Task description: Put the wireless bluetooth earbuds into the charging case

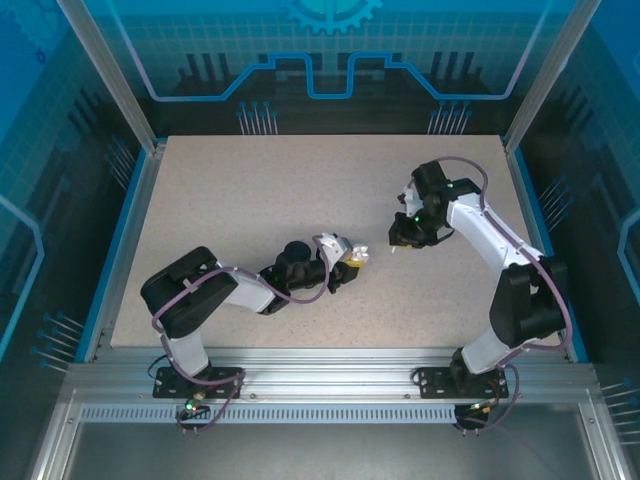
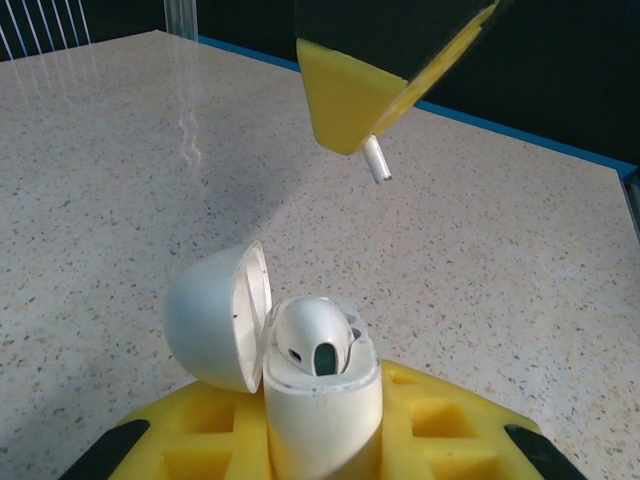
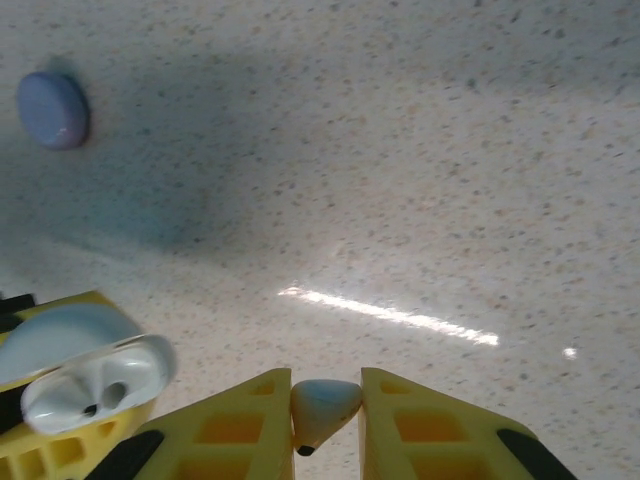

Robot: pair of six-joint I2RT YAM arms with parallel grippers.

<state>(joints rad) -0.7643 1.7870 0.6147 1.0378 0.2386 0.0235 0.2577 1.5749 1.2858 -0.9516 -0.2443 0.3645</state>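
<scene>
- The loose earbud (image 3: 325, 405) is white and pinched tight between the yellow pads of the right gripper (image 3: 325, 425), bottom centre of the right wrist view. So that one's closed on the bud.
- From the left wrist view you can see the bud's little stem poking out under the right gripper's pad at top centre. It hangs above and a bit right of the open case, not touching it.
- The case (image 2: 322, 410) is white, standing upright at bottom centre and clamped in the left gripper (image 2: 320, 455), which is closed on it. Its lid (image 2: 215, 315) is flipped open to the left.
- A second earbud (image 2: 312, 338), also white, is already sitting inside the case.
- Room-wise, the top view has both grippers around the middle-right of the table (image 1: 250, 190), with a small gap between them. The left gripper (image 1: 348, 262) sits just lower left of the right gripper (image 1: 400, 238).
- There's bare speckled tabletop all around them.
- The blue side edge (image 1: 120, 250) on the left and its twin on the right are both well apart from the fingers.
- In the left wrist view the far blue edge (image 2: 520, 135) runs across the upper right behind the right gripper.
- A pale purple shape shows in the upper left of the right wrist view, most likely the left arm's cable.
- Count: two white earbuds, one white case.
</scene>
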